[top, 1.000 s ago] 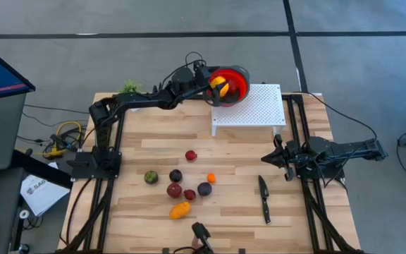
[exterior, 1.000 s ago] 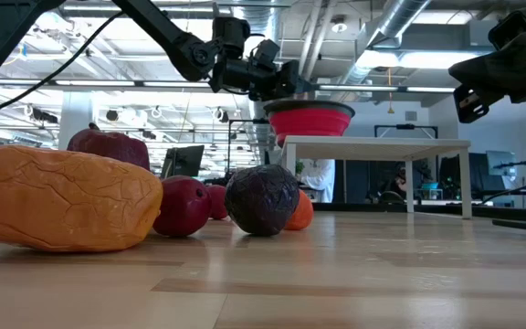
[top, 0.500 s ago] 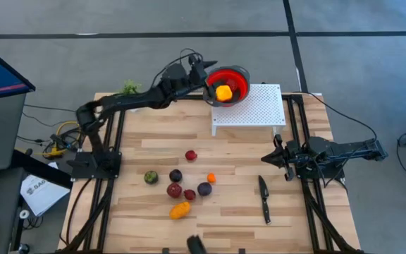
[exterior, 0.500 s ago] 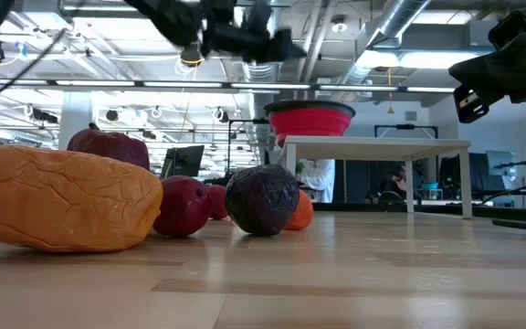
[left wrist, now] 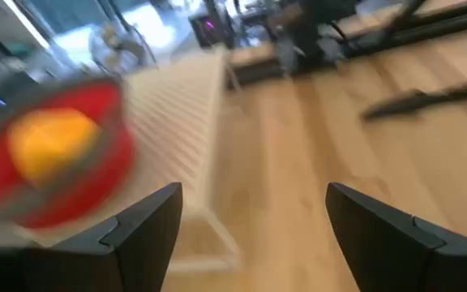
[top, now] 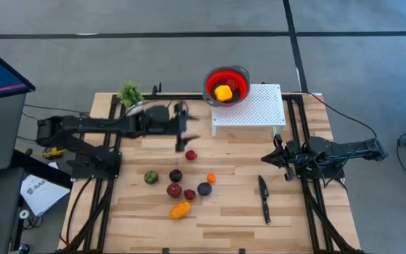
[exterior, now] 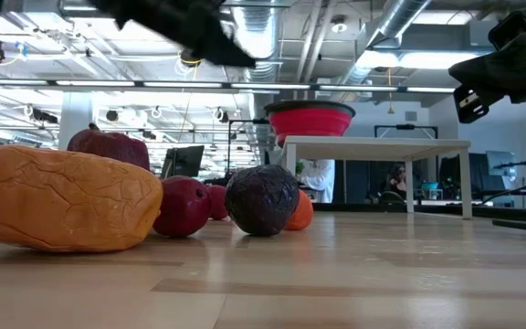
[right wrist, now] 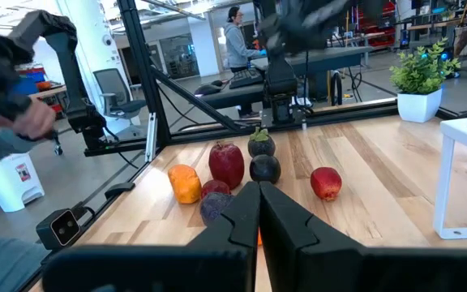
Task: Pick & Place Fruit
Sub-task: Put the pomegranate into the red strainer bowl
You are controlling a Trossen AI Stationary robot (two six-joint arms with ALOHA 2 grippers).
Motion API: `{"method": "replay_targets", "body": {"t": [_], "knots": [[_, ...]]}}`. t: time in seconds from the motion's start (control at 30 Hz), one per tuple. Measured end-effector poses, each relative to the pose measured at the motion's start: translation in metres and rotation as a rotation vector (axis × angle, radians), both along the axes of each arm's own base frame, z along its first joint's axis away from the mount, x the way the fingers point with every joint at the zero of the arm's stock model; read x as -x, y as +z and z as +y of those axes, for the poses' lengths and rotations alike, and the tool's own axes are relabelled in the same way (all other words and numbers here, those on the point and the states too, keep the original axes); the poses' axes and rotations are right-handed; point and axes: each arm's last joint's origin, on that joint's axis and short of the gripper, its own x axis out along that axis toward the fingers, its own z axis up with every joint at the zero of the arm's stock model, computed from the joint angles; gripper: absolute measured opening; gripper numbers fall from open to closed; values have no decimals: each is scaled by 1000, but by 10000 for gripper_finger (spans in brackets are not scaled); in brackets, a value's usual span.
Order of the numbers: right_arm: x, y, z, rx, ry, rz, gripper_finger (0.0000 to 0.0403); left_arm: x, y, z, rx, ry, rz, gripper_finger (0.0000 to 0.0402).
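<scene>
Hovering my left gripper [top: 186, 135], fingers spread and empty, I should descend squarely onto the dark red fruit [top: 191, 155] at its six o'clock.

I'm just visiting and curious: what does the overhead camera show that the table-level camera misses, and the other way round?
Only the high view shows the round yellow fruit lying inside the red collapsible bowl, the black-handled knife on the wooden table and the small green fruit. Only the low view shows the ceiling pipes of the room behind. Both show the bowl on the white perforated stand, the wrinkled orange fruit and the dark purple fruit.
</scene>
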Motion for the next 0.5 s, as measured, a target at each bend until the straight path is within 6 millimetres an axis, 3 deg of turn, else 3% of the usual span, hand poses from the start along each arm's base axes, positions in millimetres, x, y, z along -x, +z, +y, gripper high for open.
{"method": "replay_targets", "body": {"t": [0.27,0.5], "knots": [[0,0,0,0,0,0,6,14,-68,-19,205,83,146,296],[0,0,0,0,0,0,6,-7,-110,-20,247,108,325,296]]}}
